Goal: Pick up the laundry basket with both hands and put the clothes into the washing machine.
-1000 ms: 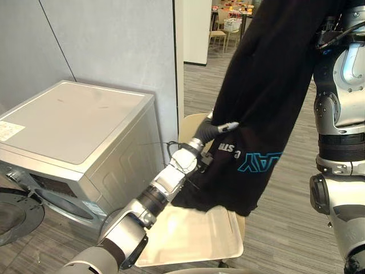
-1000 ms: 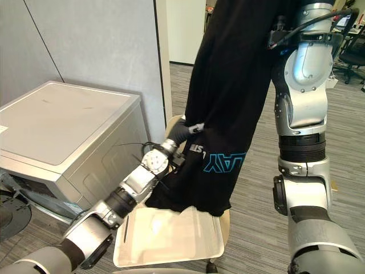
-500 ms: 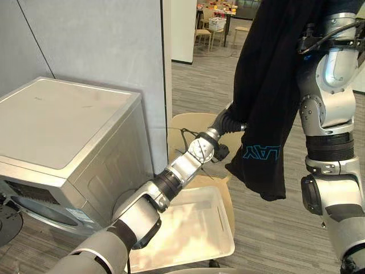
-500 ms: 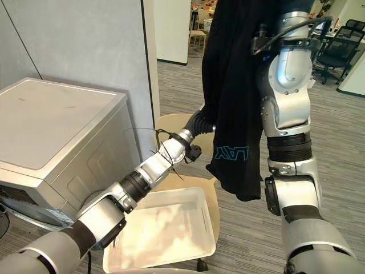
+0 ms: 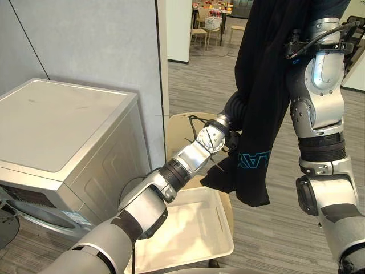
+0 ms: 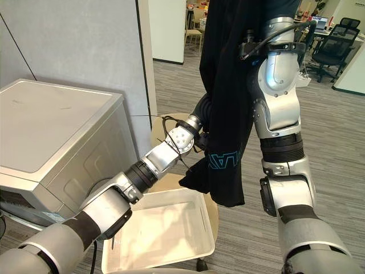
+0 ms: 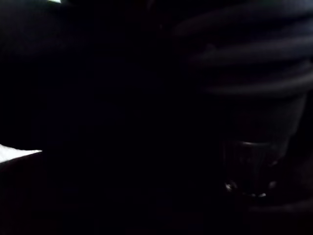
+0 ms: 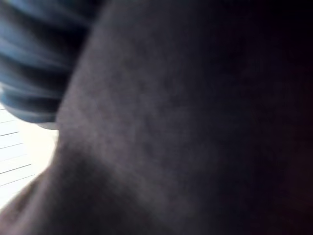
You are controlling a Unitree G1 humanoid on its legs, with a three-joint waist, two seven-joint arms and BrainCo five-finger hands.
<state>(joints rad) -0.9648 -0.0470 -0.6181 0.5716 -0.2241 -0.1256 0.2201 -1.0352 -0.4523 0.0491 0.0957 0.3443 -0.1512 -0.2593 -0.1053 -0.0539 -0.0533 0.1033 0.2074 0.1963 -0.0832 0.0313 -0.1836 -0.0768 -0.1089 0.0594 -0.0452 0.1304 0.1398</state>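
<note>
Black garment [image 5: 262,85] hangs upper centre. My left hand [image 5: 234,108] is buried in it and my right hand [image 8: 34,73] is against cloth; I cannot tell either grip. I'd bunch the hem before swinging left to the washing machine [image 5: 63,131].

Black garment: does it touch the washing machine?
Apart. Left eye view: the black garment hangs clear of the washing machine, grey wall showing between them.
</note>
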